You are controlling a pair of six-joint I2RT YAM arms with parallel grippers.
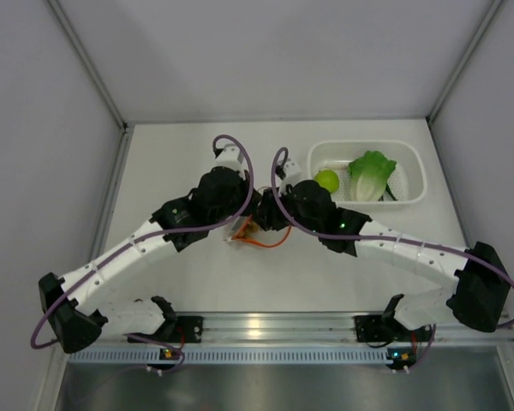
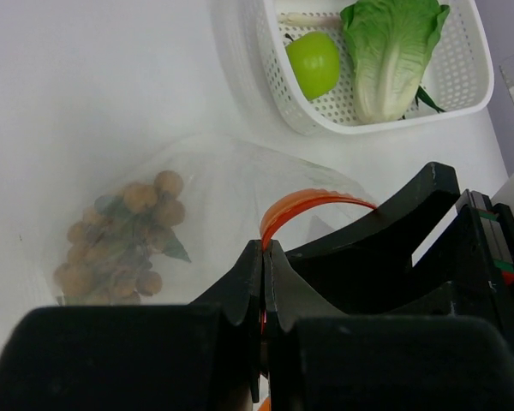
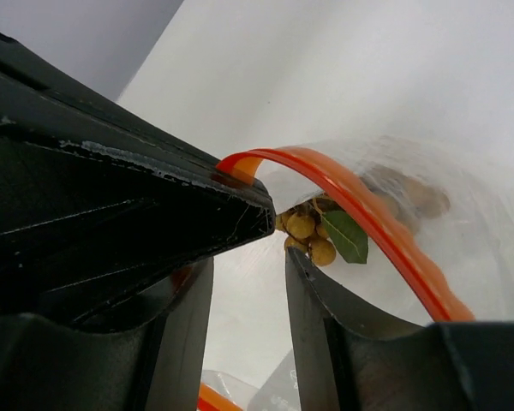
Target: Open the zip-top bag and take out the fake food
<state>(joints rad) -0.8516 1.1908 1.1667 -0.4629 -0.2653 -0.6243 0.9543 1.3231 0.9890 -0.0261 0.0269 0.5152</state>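
The zip-top bag (image 2: pixel 214 180) is held up over the white table where both arms meet, its orange-red zip strip (image 2: pixel 304 205) arched open. My left gripper (image 2: pixel 265 248) is shut on one end of the strip. The brown cluster of small balls (image 2: pixel 124 240) with a green leaf lies inside the bag and also shows in the right wrist view (image 3: pixel 313 233). My right gripper (image 3: pixel 248 265) is open at the bag's mouth, under the strip (image 3: pixel 360 214), holding nothing. The lime-green fruit (image 2: pixel 313 64) and the lettuce (image 2: pixel 394 51) lie in the white basket (image 2: pixel 360 120).
The white perforated basket (image 1: pixel 411 167) stands at the back right of the table, just behind the right wrist. Grey walls close in the table on the left, back and right. The two wrists (image 1: pixel 257 210) sit very close together over the bag.
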